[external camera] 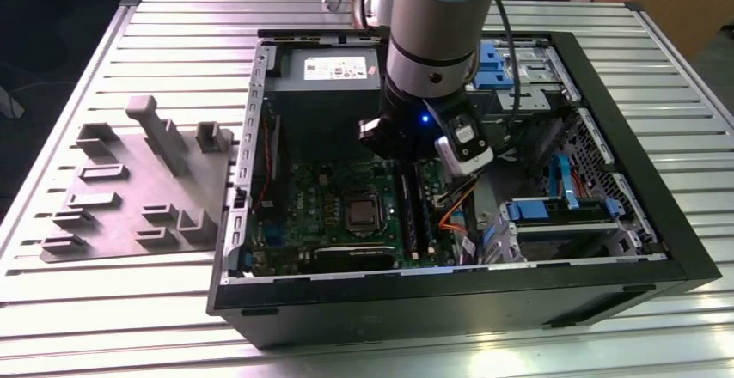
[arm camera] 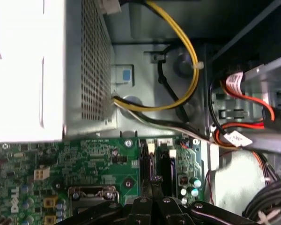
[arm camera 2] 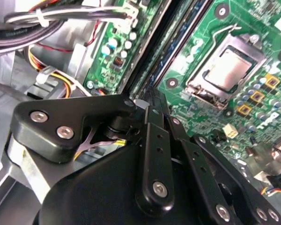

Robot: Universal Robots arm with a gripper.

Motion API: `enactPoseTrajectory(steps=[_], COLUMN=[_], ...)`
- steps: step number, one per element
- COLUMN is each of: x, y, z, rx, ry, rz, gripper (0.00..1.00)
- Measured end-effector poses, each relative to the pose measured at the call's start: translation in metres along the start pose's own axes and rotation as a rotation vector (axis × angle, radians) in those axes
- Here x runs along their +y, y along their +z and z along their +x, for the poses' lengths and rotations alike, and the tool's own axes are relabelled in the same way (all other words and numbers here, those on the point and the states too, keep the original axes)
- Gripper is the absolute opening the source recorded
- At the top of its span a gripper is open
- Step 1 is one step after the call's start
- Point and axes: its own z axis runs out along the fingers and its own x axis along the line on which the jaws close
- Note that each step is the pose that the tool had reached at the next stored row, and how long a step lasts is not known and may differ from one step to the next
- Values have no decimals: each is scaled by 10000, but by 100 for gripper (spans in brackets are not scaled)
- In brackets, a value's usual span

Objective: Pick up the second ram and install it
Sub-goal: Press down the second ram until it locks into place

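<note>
Directly below the black jointed metal gripper (arm camera 2: pixel 152 101), whose fingers press together, the second ram, a thin dark-blue board stick (arm camera 2: pixel 178 47), sits edge-on in the long black slots of the glossy green motherboard (arm camera 2: pixel 253 28), beside the square silver processor socket (arm camera 2: pixel 227 70).

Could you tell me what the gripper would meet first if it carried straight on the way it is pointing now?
Probably the memory slots on the motherboard; the gripper points at them, though depth is unclear.

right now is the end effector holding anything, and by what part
It cannot be told. The end effector is down over the RAM slots on the motherboard, its tips close together, but whether a stick sits between them is hidden.
</note>
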Motion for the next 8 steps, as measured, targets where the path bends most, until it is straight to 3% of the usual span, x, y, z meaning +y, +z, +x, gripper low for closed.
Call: enactPoseTrajectory(steps=[8], x=[48], y=[33], z=[2], rx=[0], ry=[-1], rz=[1], gripper=[10])
